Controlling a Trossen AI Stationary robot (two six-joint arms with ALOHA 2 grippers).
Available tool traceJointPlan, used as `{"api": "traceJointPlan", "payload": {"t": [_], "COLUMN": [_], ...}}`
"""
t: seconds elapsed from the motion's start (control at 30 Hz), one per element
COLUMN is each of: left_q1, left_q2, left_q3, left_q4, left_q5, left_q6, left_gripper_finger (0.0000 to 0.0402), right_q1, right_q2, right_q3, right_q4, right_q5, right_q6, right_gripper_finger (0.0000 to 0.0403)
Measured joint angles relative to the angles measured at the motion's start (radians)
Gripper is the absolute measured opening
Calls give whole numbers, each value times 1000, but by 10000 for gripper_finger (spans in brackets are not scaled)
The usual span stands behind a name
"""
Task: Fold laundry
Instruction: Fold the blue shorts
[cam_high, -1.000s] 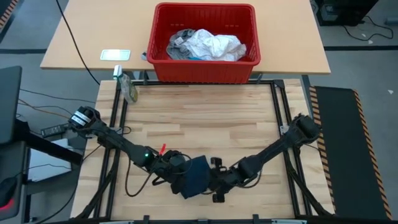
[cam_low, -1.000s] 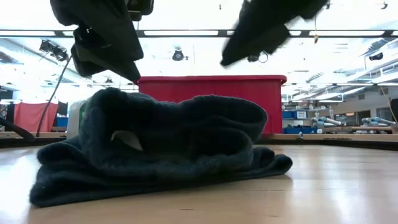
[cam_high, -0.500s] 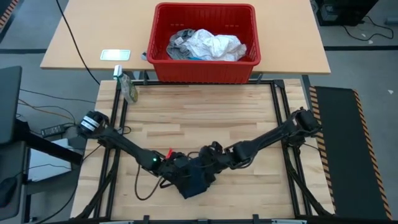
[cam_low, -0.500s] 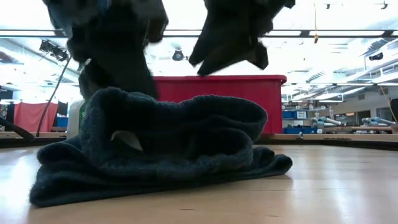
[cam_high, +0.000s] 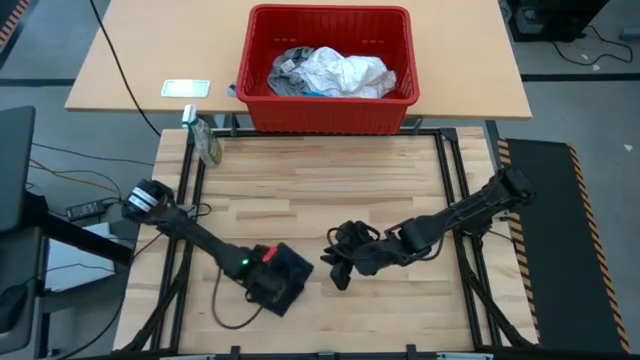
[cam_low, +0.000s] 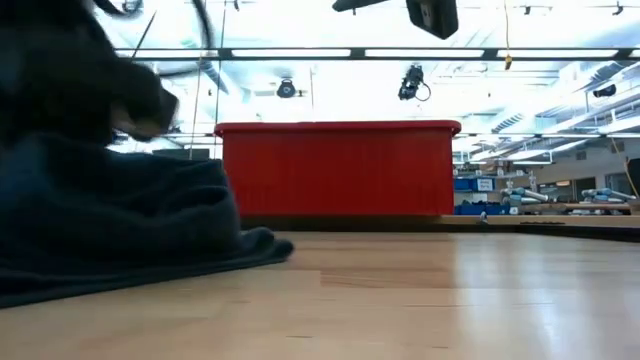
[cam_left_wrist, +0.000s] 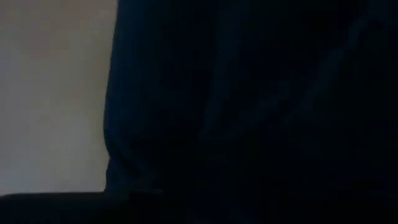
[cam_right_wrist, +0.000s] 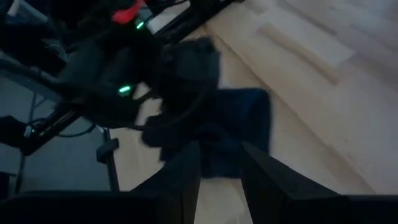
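Observation:
A dark navy garment (cam_high: 290, 272) lies in a flat bundle on the wooden table near its front edge, left of the middle; it also shows in the low view (cam_low: 110, 230) and the right wrist view (cam_right_wrist: 239, 127). My left gripper (cam_high: 268, 284) points down right on top of it, and dark cloth fills the left wrist view (cam_left_wrist: 249, 112). My right gripper (cam_high: 338, 272) hangs open above the table just right of the garment, with nothing between its fingers (cam_right_wrist: 186, 171). More laundry, white and grey (cam_high: 335, 72), lies in the red basket (cam_high: 325, 115).
The red basket (cam_low: 340, 170) stands on a second table beyond the far edge. A small green-and-white object (cam_high: 207, 142) sits at the far left corner, and a pale flat card (cam_high: 185, 88) lies on the far table. Bare wood stretches across the middle and right.
My right gripper has risen, rolling as it went. My left gripper has sunk and turned onto the garment. The garment has slid toward the table's left and lies flatter than before.

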Motion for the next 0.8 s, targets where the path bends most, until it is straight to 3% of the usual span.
{"api": "traceJointPlan", "payload": {"t": [0.17, 0.3, 0.4, 0.53, 0.7, 0.8], "left_q1": [-58, -43, -9, 33, 61, 66], "left_q2": [-90, -162, -187, -182, -149, -149], "left_q3": [0, 0, 1, 3, 2, 2], "left_q4": [35, 45, 117, 277, 305, 277], "left_q5": [-29, -75, -162, -198, -94, -48], "left_q6": [-96, 5, 261, 768, 1230, 1388], "left_gripper_finger": [148, 148, 148, 148, 148, 148], "right_q1": [21, 17, 6, -6, 9, 39], "right_q2": [-3, -3, -3, -3, -2, -2], "right_q3": [0, 0, 0, 0, 0, 0], "right_q4": [-8, -8, -5, 5, 23, 24], "right_q5": [39, 37, 35, -2, -40, -46], "right_q6": [-2, -27, -50, -62, -30, 20], "right_gripper_finger": [118, 118, 118, 118, 118, 118]}}
